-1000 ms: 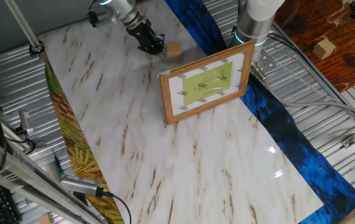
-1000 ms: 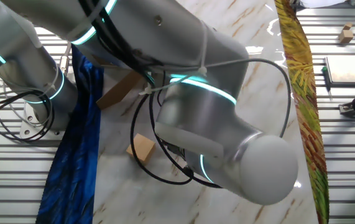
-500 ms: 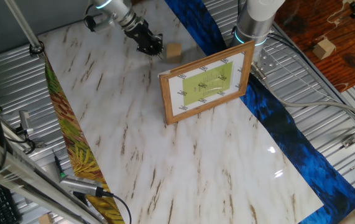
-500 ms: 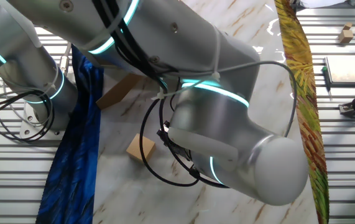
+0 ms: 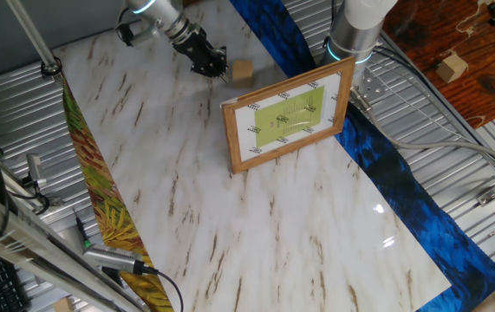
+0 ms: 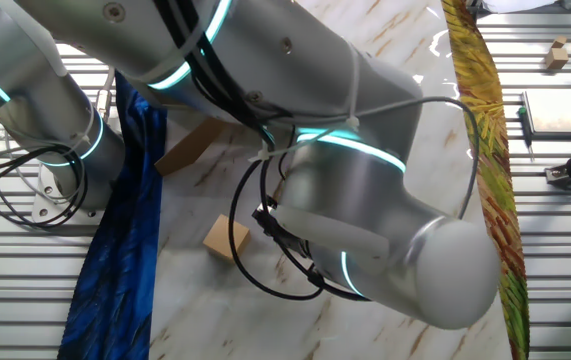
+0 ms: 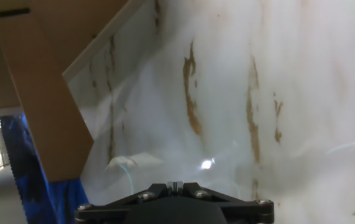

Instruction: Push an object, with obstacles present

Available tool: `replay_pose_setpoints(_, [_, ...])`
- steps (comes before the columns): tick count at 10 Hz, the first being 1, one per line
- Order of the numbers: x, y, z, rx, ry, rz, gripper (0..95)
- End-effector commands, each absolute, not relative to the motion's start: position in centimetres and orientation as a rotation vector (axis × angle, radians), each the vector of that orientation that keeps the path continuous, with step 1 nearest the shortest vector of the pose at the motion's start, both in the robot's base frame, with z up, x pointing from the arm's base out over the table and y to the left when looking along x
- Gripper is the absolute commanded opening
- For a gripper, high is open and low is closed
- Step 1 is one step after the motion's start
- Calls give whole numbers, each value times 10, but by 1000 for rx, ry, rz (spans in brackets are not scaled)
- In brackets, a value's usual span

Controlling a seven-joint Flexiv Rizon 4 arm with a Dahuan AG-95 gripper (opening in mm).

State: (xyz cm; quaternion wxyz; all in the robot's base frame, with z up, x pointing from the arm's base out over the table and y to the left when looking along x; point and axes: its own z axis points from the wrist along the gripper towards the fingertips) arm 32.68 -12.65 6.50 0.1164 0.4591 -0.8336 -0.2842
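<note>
Plainly, the small wooden block [image 5: 243, 71] sits near the far edge of the marble bench [image 5: 256, 225], close to the blue cloth [image 5: 386, 173]. The dark tool [image 5: 216, 68] is low over the bench just beside it, on the side away from the cloth. I cannot tell whether it touches the block, nor whether its fingers are together or apart. In the other fixed view the arm [image 6: 365, 230] hides it, and the hand view shows only its base.

The upright picture frame [image 5: 289, 114] stands near the block, on the nearer side, and is the obstacle to mind.

The block looks like a light, stiff cube on a smooth top, so it should slide at a slight touch and turn readily if met off-centre. I would not grasp it, but press low and square against the middle of the face towards the tool. The frame seems merely propped and would likely tip if the block struck it.
</note>
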Motion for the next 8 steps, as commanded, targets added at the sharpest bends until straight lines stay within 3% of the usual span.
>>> replay_pose_setpoints(1, [326,-126,65,1344,-2427,-838,0])
replay_pose_setpoints(5, [321,-140,66,1331,-2431,-840,0])
replay_pose_setpoints(8, [278,-213,72,1329,-2425,-845,0])
